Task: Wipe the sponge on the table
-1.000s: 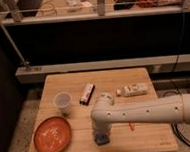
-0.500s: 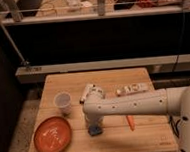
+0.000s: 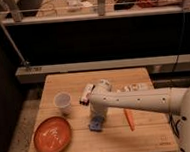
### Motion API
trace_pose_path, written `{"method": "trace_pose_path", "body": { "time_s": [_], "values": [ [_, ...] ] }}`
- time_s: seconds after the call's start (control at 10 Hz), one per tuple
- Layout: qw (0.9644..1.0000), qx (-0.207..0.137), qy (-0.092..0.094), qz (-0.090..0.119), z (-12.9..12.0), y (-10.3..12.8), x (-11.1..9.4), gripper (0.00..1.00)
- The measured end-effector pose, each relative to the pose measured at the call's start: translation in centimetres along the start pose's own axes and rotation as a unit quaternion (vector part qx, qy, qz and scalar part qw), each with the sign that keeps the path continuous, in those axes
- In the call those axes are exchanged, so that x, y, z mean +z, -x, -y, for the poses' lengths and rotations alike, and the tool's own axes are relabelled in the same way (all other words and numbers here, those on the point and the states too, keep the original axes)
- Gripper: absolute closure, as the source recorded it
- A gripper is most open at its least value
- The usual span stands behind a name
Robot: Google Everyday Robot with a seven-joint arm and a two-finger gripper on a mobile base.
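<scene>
The blue sponge (image 3: 96, 124) lies flat on the light wooden table (image 3: 144, 136), near its front middle. My white arm reaches in from the right, bends above the table's centre and points down. Its gripper (image 3: 96, 118) sits right on top of the sponge, part open and covering its upper edge. The sponge's lower part shows below the gripper and rests on the wood.
A white cup (image 3: 63, 103) stands at the left, with an orange plate (image 3: 52, 136) in front of it. A dark red-and-white packet (image 3: 86, 94) lies behind the arm, a pale packet (image 3: 135, 88) at the back right, and an orange stick (image 3: 129, 118) to the right of the sponge.
The gripper and the sponge have slid together from the table's front edge back toward its middle. The arm's bend has moved back and further over the table.
</scene>
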Motion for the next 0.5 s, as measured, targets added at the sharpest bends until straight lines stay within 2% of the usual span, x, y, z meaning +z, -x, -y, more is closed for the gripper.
{"method": "trace_pose_path", "body": {
  "time_s": [0.1,0.3,0.5],
  "values": [
    [0.9999,0.014,0.001,-0.003,-1.6,-0.2,-0.3,0.49],
    [0.9992,0.04,0.004,-0.008,-3.6,0.1,-1.0,0.65],
    [0.9984,0.055,0.008,-0.009,-4.3,0.8,-1.5,0.68]
  ]
}}
